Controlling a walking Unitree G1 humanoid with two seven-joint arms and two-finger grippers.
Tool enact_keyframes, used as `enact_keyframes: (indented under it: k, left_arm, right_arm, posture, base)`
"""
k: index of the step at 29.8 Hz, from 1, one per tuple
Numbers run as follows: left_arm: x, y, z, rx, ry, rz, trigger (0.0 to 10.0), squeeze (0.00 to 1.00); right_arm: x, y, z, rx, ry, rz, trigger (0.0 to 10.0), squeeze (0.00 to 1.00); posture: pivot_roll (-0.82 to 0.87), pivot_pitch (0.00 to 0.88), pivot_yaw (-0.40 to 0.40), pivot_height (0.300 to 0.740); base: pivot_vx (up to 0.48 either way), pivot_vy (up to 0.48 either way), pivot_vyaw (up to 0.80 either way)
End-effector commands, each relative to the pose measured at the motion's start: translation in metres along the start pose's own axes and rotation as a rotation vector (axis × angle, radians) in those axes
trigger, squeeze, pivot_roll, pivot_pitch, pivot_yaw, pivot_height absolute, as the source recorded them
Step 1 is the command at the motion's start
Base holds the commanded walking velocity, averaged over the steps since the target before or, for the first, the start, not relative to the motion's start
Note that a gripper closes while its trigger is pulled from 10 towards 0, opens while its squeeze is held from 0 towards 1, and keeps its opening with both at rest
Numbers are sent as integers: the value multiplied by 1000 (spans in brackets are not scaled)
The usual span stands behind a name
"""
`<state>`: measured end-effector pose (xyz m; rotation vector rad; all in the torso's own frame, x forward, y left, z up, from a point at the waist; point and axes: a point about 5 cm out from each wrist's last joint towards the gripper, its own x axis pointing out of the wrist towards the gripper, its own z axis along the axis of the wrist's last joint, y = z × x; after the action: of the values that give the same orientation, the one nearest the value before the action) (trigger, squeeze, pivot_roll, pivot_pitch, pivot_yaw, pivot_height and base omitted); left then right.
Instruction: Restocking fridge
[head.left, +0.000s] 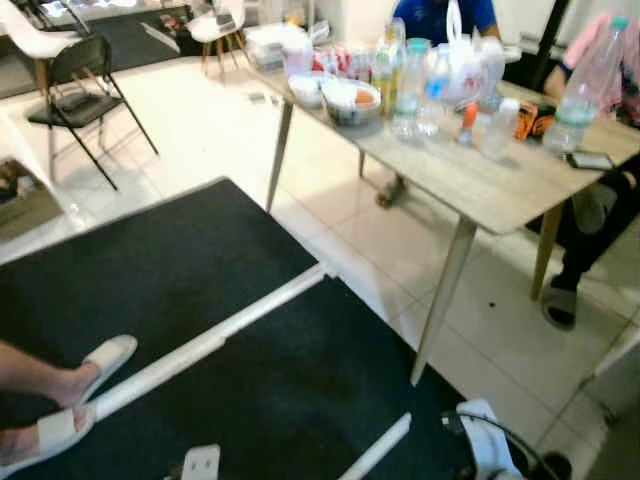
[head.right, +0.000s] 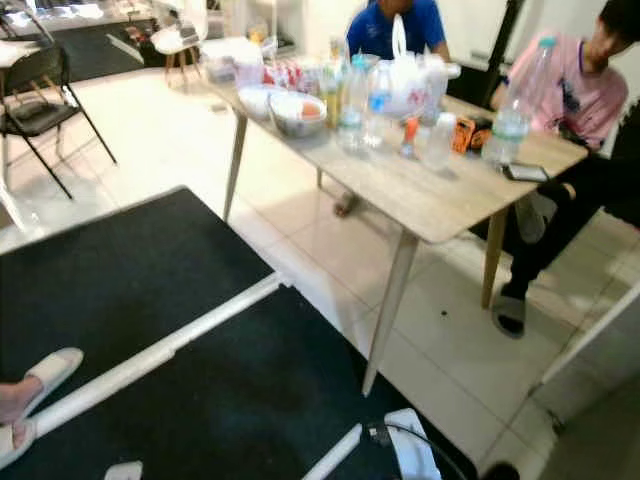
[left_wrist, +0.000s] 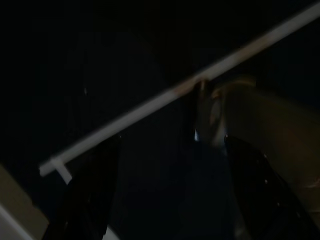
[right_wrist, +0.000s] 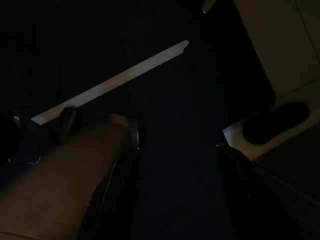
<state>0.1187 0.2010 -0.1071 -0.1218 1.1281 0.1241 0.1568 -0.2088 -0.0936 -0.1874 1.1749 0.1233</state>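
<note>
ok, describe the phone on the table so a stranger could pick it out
Find the long wooden table crowded with bottles. Go to its far right corner, beside the person in the pink shirt. The phone lies flat there, next to a tall clear bottle, the one dark slab among upright containers.

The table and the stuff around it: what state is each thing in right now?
Wooden table: standing, crowded at its far end.
Bottles: upright, capped.
Metal bowl: upright, something orange inside.
Phone: lying flat.
Folding chair: unfolded, nobody on it.
Left gripper: open, holding nothing.
Right gripper: open, holding nothing.
</note>
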Motion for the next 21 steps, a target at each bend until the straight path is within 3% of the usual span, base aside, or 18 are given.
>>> enact_keyframes:
  k: [1, 19, 21]
  left_arm:
    - [-1, 2, -5, 12, 15, 3, 10000, 0]
    - [-1, 2, -6, 24, 18, 4, 10000, 0]
    - [-1, 2, -6, 25, 17, 3, 10000, 0]
  right_arm:
    - [-1, -5, 1, 4, -5, -16, 10000, 0]
    - [-4, -20, -10, -4, 13, -34, 10000, 0]
    - [-4, -19, -11, -6, 19, -31, 10000, 0]
  posture:
    - [-7, 0, 34, 740]
    - [-8, 0, 34, 740]
    - [-8, 0, 35, 740]
  base:
    - [420, 0, 0]
    - [418, 0, 0]
    - [420, 0, -800]
